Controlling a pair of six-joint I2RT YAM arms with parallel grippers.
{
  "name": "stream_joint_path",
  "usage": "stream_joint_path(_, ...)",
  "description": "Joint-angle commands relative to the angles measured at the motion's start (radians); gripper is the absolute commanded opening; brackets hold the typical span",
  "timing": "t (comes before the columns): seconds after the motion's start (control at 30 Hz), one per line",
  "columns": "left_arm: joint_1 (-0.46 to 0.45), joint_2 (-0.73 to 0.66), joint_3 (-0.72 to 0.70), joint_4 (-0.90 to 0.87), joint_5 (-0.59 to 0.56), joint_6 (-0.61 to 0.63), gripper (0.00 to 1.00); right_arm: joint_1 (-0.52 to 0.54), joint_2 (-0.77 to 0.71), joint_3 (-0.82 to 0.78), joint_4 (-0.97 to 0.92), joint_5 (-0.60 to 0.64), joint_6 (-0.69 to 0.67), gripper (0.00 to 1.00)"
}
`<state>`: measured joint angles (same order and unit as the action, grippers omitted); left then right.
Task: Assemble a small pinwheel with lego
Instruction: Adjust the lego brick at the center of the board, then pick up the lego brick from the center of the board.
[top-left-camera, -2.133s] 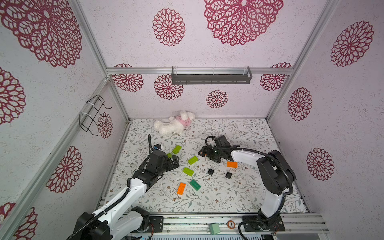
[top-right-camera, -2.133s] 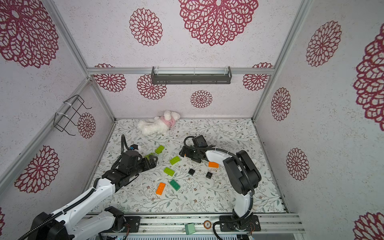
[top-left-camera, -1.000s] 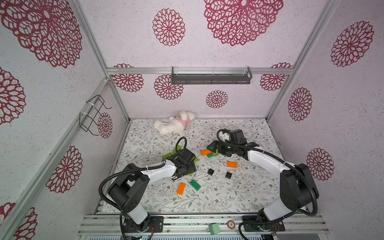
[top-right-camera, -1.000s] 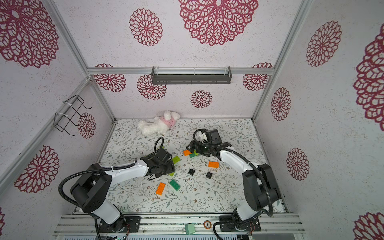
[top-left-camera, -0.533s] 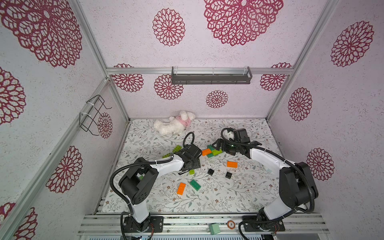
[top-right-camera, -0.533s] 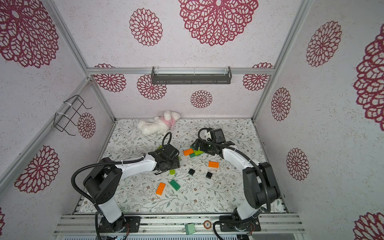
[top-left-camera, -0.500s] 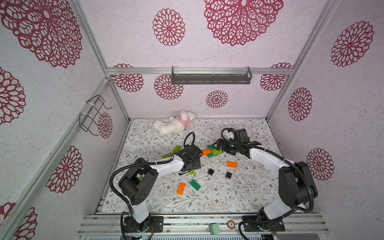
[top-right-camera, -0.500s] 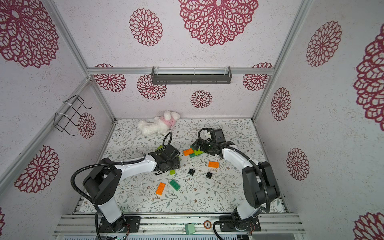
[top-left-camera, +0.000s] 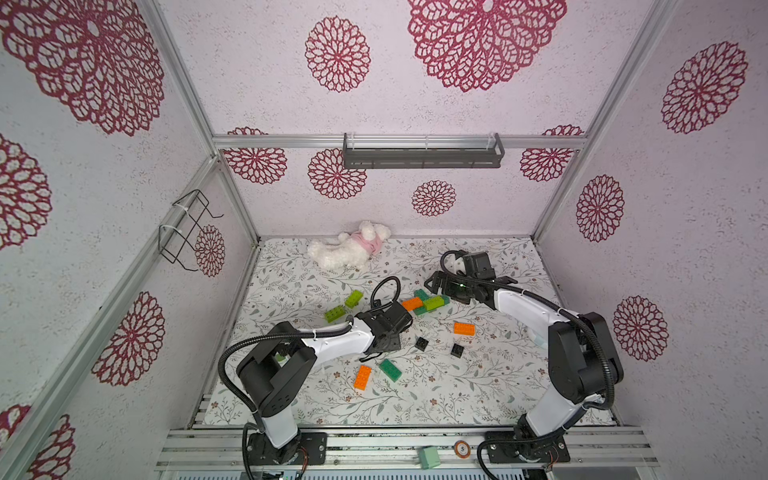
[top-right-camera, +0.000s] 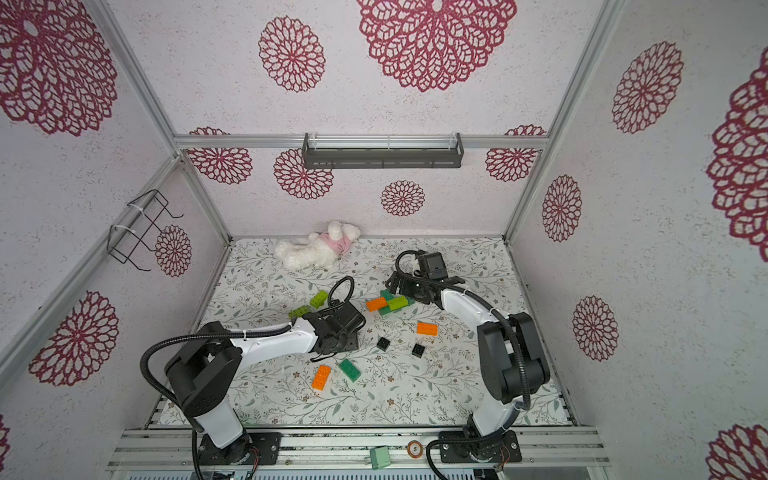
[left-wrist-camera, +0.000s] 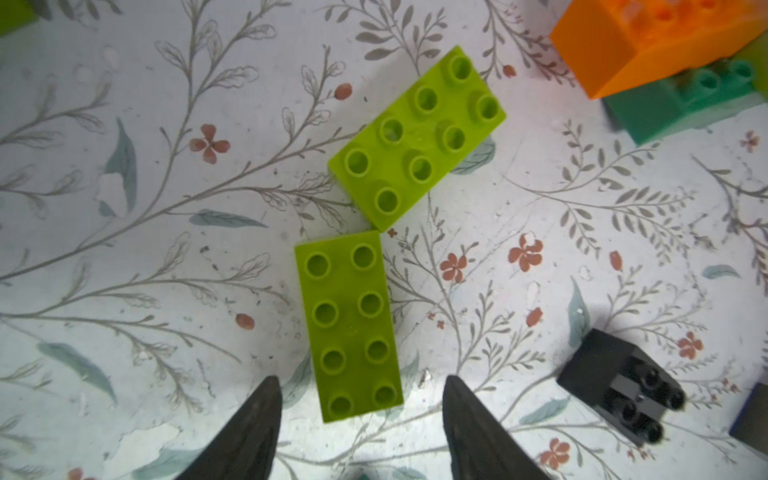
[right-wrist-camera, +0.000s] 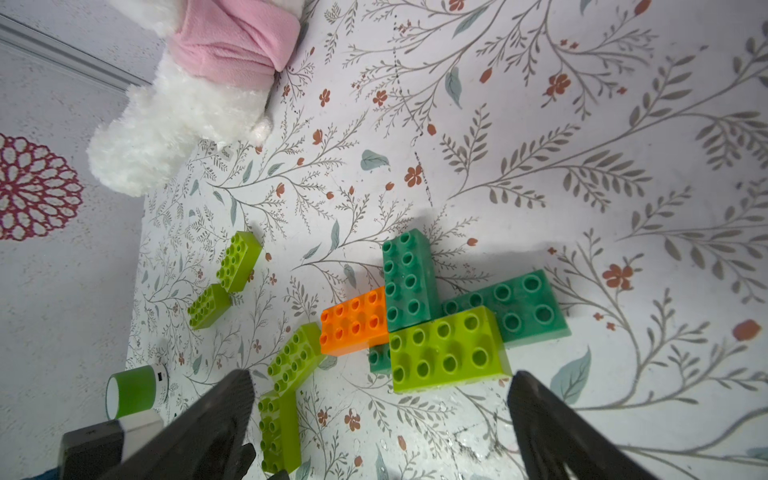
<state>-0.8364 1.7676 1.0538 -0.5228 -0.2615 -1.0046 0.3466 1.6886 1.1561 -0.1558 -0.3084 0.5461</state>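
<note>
Your left gripper (left-wrist-camera: 360, 380) has its jaws apart astride a lime green brick (left-wrist-camera: 349, 324), not touching it. Your right gripper (right-wrist-camera: 380, 376), jaws wide and empty, hangs just far-right of the joined bricks (top-left-camera: 426, 302) in the middle of the surface (top-left-camera: 457, 386).

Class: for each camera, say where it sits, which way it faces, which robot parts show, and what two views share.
Both top views: high in front, looking down on the floral table; left arm and right arm show.
Left wrist: on the left arm, facing down at a lime green brick between its open jaws.
Right wrist: on the right arm, facing the brick assembly and white plush toy; open jaws show.
Shared: both wrist views show the assembly's orange brick.
</note>
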Motion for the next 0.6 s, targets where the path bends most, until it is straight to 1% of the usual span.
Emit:
stream_joint_path(0.0, 0.002, 0.024, 0.021, -0.002, -0.028, -0.022, 0.59, -0.005, -0.003, 0.024, 0.003, 0.003, 0.001, 0.99)
stream_joint_path(0.07, 0.003, 0.034, 0.026, 0.006, -0.022, -0.02, 0.54, -0.005, -0.006, 0.024, -0.001, 0.002, 0.0, 0.99)
stream_joint_path(0.13, 0.005, 0.043, 0.028, 0.016, -0.021, -0.018, 0.51, -0.005, -0.01, 0.024, -0.005, 0.001, -0.004, 0.99)
stream_joint_path(0.27, 0.008, 0.06, 0.029, 0.017, -0.011, -0.027, 0.43, -0.005, -0.017, 0.025, -0.024, 0.018, -0.021, 0.99)
stream_joint_path(0.47, 0.016, 0.064, 0.02, 0.0, -0.015, -0.049, 0.4, -0.005, 0.004, 0.051, -0.035, 0.018, -0.031, 0.99)
stream_joint_path(0.57, 0.019, 0.055, 0.006, 0.009, -0.014, -0.054, 0.34, -0.005, 0.015, 0.066, -0.033, 0.02, -0.031, 0.99)
